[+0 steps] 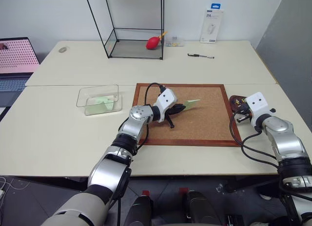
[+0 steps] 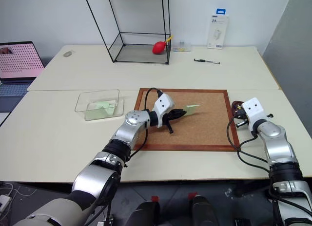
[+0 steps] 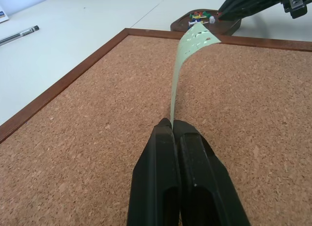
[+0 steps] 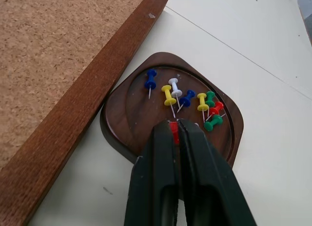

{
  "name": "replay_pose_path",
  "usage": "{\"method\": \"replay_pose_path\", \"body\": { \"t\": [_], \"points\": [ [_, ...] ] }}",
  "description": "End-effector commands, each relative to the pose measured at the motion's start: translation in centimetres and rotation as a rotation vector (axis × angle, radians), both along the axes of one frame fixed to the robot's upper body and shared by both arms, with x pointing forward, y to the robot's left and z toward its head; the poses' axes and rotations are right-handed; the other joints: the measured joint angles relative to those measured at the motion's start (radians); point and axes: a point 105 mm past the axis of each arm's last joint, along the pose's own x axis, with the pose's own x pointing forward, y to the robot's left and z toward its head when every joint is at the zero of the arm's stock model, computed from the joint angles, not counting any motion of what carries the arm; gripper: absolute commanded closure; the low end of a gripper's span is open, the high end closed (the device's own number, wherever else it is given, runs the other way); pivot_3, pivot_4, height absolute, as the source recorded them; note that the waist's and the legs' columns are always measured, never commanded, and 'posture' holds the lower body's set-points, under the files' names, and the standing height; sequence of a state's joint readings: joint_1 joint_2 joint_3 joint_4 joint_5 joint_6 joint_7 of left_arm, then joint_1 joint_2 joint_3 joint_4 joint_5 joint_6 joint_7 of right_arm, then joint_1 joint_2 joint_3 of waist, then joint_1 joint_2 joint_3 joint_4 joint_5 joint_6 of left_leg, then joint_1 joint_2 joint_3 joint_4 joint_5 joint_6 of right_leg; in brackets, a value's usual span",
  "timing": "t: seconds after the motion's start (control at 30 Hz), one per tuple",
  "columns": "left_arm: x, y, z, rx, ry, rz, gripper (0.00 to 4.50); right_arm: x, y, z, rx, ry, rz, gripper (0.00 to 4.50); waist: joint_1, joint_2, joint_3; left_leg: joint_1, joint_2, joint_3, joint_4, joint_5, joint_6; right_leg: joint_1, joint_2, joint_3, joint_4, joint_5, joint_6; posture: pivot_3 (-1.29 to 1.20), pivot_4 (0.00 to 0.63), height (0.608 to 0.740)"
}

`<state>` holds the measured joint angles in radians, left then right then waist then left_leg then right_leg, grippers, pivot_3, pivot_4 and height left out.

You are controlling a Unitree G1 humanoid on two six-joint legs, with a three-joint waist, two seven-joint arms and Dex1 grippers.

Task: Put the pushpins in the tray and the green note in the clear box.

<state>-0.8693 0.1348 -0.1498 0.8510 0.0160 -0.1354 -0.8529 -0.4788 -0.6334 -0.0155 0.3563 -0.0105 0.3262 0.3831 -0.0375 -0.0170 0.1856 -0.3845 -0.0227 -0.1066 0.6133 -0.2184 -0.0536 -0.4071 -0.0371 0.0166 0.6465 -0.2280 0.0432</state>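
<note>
The left tool point(image 3: 171, 124) is over the cork board point(image 1: 204, 131), its fingers pinched together on one edge of the green note point(image 3: 187, 55); the slip is lifted off the cork and curves away from the fingertips toward the board's right side. The clear box point(image 1: 99, 99) stands on the worktop point(image 1: 58, 133) just beyond the board's left frame, with a pale green slip already lying inside it; the stretch between the held note and the box is bare board and worktop. The right tool point(image 4: 176, 126) hangs over the near rim of the tray point(image 4: 119, 114), which sits just beside the board's right frame. Its fingers are nearly together, with a red pushpin point(image 4: 173, 131) showing in the narrow gap between their tips. Inside the tray lie loose pins in blue, white, yellow, green and red, clustered toward the side away from the board. At the back of the worktop stand a tall wire-framed open rack point(image 1: 131, 26) containing a red bulb-shaped item point(image 1: 153, 43), a white retail package point(image 1: 212, 26) against the wall, and a black pen point(image 1: 201, 56). A laptop point(image 1: 17, 58) sits at the far left.
</note>
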Motion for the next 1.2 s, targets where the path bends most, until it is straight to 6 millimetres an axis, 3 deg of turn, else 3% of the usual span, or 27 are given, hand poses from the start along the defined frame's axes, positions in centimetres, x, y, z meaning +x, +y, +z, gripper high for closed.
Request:
{"method": "replay_pose_path", "body": {
  "t": [0.03, 0.3, 0.37, 0.6, 0.77, 0.83, 0.93, 1.03, 1.2],
  "points": [
    [0.0, -0.3, 1.2, -0.008, -0.046, -0.006, 4.5, 0.5, -0.2, 1.4, 0.004, -0.053, -0.012, 3.37, 0.0, 0.0, 0.0, 0.0, 0.0, 0.0, 0.0, 0.0, 0.0, 0.0, 0.0, 0.0, 0.0, 0.0, 0.0, 0.0, 0.15, 0.74],
    [0.1, -0.2, 1.3, -0.013, -0.047, -0.002, 4.5, 0.7, -0.3, 2.7, 0.027, -0.09, -0.024, 1.62, 0.0, 0.0, 0.0, 0.0, 0.0, 0.0, 0.0, 0.0, 0.0, 0.0, 0.0, 0.0, 0.0, 0.0, 0.0, 0.0, 0.15, 0.74],
    [0.2, -0.2, 1.6, -0.021, -0.051, 0.004, 4.5, 0.7, -0.4, 3.6, 0.032, -0.111, -0.024, 1.38, 0.0, 0.0, 0.0, 0.0, 0.0, 0.0, 0.0, 0.0, 0.0, 0.0, 0.0, 0.0, 0.0, 0.0, 0.0, 0.0, 0.15, 0.74],
    [1.3, 0.5, 4.8, -0.066, -0.115, 0.063, 4.5, -0.5, -0.8, 7.3, 0.074, -0.188, -0.011, 1.38, 0.001, 0.0, 0.0, 0.0, 0.0, 0.0, 0.0, 0.0, 0.0, 0.0, 0.0, 0.0, 0.0, 0.0, 0.0, 0.0, 0.15, 0.74],
    [1.7, 2.5, 7.6, -0.095, -0.169, 0.139, 4.5, -1.7, 2.1, 9.2, 0.164, -0.211, 0.16, 1.38, -0.001, 0.0, 0.0, 0.0, 0.0, -0.001, 0.0, 0.0, 0.0, 0.0, 0.0, 0.0, 0.0, 0.0, 0.0, 0.0, 0.15, 0.74],
    [1.5, 4.0, 8.1, -0.072, -0.189, 0.17, 4.5, -2.3, 4.3, 10.1, 0.205, -0.229, 0.284, 1.38, -0.004, 0.0, 0.0, 0.0, 0.0, 0.0, 0.0, 0.0, 0.0, 0.0, 0.0, 0.0, 0.0, 0.0, 0.0, 0.0, 0.15, 0.74],
    [1.1, 8.0, 8.6, -0.027, -0.195, 0.276, 4.5, -3.9, 9.1, 11.5, 0.281, -0.228, 0.541, 1.38, -0.018, 0.0, 0.0, 0.001, 0.001, 0.0, 0.0, 0.0, 0.0, 0.0, 0.001, 0.0, 0.001, 0.0, 0.0, 0.0, 0.15, 0.74],
    [0.3, 12.7, 8.5, 0.032, -0.175, 0.401, 4.5, -4.9, 12.2, 12.1, 0.318, -0.198, 0.713, 1.38, -0.027, 0.0, 0.0, 0.001, 0.002, -0.001, 0.0, 0.0, 0.0, 0.0, 0.001, 0.0, 0.001, 0.0, 0.0, 0.0, 0.15, 0.74],
    [-1.3, 18.3, 7.9, 0.161, -0.17, 0.559, 4.5, -5.7, 15.9, 12.1, 0.36, -0.105, 0.922, 1.38, -0.019, 0.0, 0.001, 0.002, 0.002, -0.001, 0.0, 0.0, 0.0, 0.0, 0.001, 0.0, 0.002, 0.0, 0.0, 0.0, 0.15, 0.74]
  ]
}}
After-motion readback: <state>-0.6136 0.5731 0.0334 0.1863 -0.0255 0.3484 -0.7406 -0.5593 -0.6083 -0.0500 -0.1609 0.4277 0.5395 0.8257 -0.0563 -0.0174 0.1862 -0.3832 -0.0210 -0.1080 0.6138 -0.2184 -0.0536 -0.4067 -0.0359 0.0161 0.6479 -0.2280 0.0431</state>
